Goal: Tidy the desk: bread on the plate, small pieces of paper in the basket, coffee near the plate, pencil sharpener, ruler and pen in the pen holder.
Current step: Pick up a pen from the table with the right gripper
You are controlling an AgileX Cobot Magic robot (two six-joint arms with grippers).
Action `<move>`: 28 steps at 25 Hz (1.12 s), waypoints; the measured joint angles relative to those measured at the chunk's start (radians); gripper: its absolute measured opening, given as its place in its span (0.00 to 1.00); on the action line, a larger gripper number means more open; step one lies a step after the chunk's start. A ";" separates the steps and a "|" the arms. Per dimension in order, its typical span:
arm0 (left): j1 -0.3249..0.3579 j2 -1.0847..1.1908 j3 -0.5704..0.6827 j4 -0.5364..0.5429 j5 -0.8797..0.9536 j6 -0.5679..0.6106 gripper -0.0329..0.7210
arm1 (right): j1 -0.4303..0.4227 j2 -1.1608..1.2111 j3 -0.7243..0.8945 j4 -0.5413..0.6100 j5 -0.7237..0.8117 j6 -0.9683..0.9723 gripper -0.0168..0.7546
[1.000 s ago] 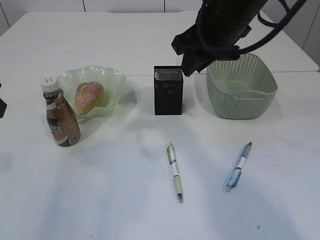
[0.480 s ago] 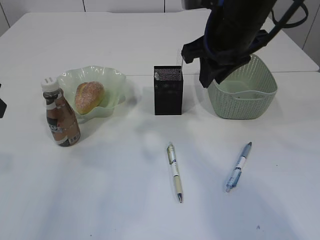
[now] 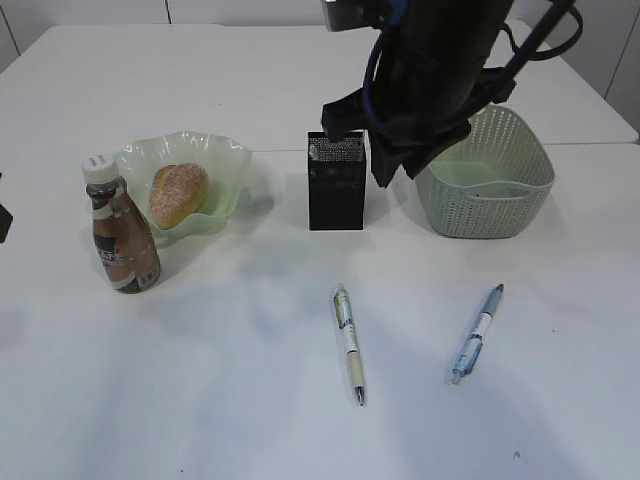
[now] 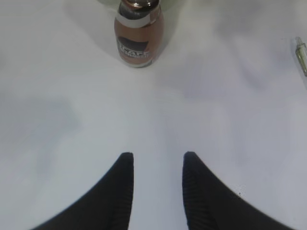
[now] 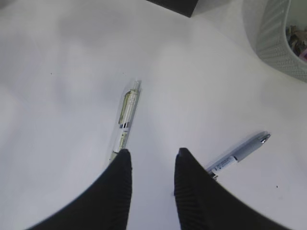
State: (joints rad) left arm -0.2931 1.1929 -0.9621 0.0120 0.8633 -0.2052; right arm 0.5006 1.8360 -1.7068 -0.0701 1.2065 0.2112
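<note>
The bread (image 3: 179, 193) lies in the ruffled pale green plate (image 3: 232, 160). Just left of the plate stands the coffee (image 3: 123, 235), seen ahead of my left gripper (image 4: 157, 158) as the coffee (image 4: 138, 36). That gripper is open and empty above bare desk (image 3: 220, 380). My right arm (image 3: 420, 90) hangs over the gap between the black mesh pen holder (image 3: 335, 190) and the basket (image 3: 485, 185). The right gripper (image 5: 152, 154) is open and empty, high above the desk between a green-white pen (image 5: 125, 117) and a blue pen (image 5: 240, 153). Ruler and pencil sharpener are hidden.
Small paper pieces (image 5: 295, 38) lie inside the basket (image 5: 276, 33). The green-white pen (image 3: 349, 343) and the blue pen (image 3: 477, 332) lie on the near half of the desk. A seam crosses the desk behind the plate and pen holder.
The right arm has turned a little, still hanging over the gap between the pen holder and the basket. The left gripper, bread, coffee and pens have not moved.
</note>
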 joint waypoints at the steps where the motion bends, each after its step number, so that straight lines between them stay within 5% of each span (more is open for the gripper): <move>1: 0.000 0.000 0.000 0.000 0.002 0.000 0.36 | 0.000 0.000 0.000 -0.004 -0.007 0.005 0.36; 4: 0.000 0.000 0.000 -0.002 0.006 0.000 0.36 | 0.000 0.004 0.000 -0.004 -0.012 0.018 0.37; 10: 0.000 0.000 0.000 -0.002 0.006 0.000 0.36 | 0.000 0.070 0.000 -0.011 -0.008 0.085 0.54; 28: 0.000 0.000 0.000 0.004 0.006 0.000 0.36 | -0.004 0.255 0.000 0.070 -0.038 0.172 0.56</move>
State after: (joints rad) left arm -0.2931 1.1929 -0.9621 0.0156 0.8690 -0.2052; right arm 0.4963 2.0912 -1.7068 0.0000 1.1688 0.3834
